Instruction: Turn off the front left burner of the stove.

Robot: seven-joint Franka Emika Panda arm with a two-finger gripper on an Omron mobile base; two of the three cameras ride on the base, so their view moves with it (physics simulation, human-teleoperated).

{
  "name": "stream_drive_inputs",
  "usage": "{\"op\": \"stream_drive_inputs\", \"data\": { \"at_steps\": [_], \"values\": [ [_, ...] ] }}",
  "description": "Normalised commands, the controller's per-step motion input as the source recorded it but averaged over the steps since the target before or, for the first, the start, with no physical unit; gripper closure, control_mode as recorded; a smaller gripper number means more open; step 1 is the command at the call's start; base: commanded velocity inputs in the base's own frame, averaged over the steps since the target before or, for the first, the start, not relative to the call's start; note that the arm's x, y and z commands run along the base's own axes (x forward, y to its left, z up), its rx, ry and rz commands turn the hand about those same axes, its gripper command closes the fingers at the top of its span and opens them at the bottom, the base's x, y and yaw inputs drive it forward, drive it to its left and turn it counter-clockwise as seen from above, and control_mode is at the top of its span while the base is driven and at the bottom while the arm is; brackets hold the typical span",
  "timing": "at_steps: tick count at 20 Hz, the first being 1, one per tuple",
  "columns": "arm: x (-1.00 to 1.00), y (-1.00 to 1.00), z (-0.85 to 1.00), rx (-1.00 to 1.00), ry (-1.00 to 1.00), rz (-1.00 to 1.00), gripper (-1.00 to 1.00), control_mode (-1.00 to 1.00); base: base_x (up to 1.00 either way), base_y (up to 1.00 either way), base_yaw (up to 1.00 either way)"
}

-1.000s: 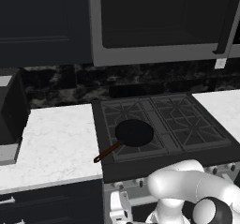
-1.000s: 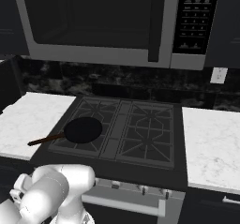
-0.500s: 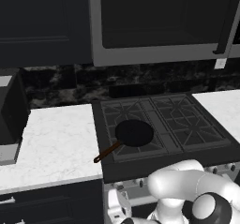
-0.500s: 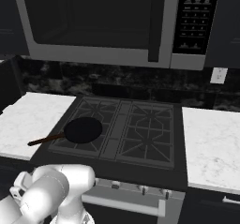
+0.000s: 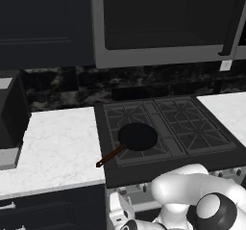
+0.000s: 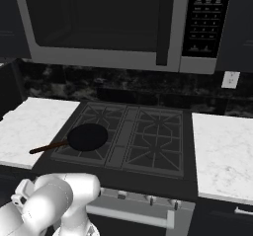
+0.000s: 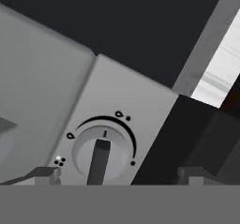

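Observation:
The stove (image 5: 144, 172) is a black range with a grated top (image 6: 148, 141). On its front left burner (image 5: 126, 155) rests a round black frying pan (image 5: 138, 136) with a brown handle; the same pan (image 6: 88, 137) covers part of that grate. My arm bends down in front of the stove's silver panel. In the hand view a round silver knob (image 7: 100, 156) with a dark bar sits on the panel (image 7: 56, 106), close ahead. My gripper (image 7: 119, 175) is open, with one fingertip (image 7: 44, 173) left of the knob and the other far to its right.
A grey microwave (image 5: 163, 27) hangs over the stove. White counters (image 5: 53, 147) (image 6: 222, 151) flank it. A row of small knobs (image 6: 148, 199) lines the front panel. A dark appliance (image 5: 9, 123) stands at the far left of the counter.
The arm has barely shifted in front of the stove. The pan and the cooktop are unchanged.

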Motion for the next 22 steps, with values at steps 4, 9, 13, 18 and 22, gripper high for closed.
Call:
{"op": "stream_drive_inputs", "data": {
  "at_steps": [4,9,13,18,22],
  "values": [
    [-0.08,-0.16,-0.09,0.0,0.0,0.0,-1.0,-1.0,0.0,0.0,0.0],
    [0.0,-0.04,-0.08,0.0,0.0,0.0,-1.0,-1.0,0.0,0.0,0.0],
    [0.01,0.03,-0.04,0.03,-0.03,0.0,-1.0,-1.0,0.0,0.0,0.0],
    [0.04,0.01,-0.17,0.07,0.0,0.0,-1.0,-1.0,0.0,0.0,0.0],
    [0.26,0.08,-0.13,0.02,-0.03,0.0,-1.0,-1.0,0.0,0.0,0.0]
  ]
}}
